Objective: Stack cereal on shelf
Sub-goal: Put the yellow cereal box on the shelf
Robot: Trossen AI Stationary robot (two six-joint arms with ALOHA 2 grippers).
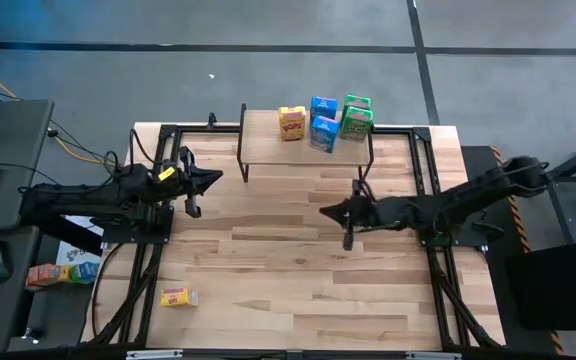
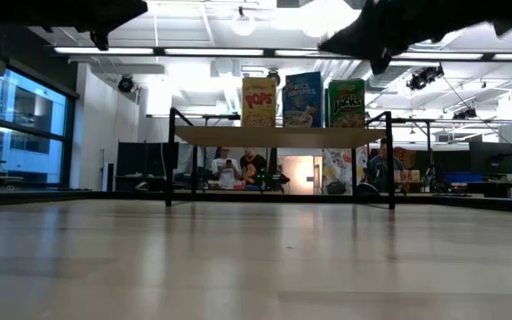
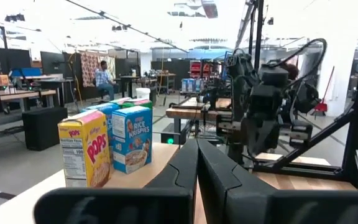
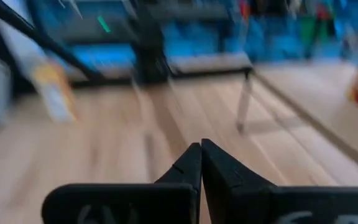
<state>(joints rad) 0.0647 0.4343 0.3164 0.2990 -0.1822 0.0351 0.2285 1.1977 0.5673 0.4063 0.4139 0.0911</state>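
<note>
Claw of the right arm point(image 1: 326, 212), fingers pressed together and holding nothing, hangs above the middle of the desk point(image 1: 298, 270), just in front of the shelf's right legs. Claw of the left arm point(image 1: 215, 177), likewise pressed together and empty, hangs above the desk's left part, just left of the shelf point(image 1: 268, 140).

The shelf stands at the far edge of the desk, light wood top on thin black legs. Five cereal boxes are upright on its middle and right part: a yellow box with red print point(image 1: 291, 123) leftmost, two blue boxes point(image 1: 323, 120) beside it, one behind the other, and two green boxes point(image 1: 356, 118) rightmost, also one behind the other. In the low view the yellow point(image 2: 259, 101), blue point(image 2: 302, 99) and green point(image 2: 346, 103) fronts stand in a row.

A sixth box, yellow point(image 1: 178, 297), lies flat on the desk's near left part, well apart from the shelf and both claws.
</note>
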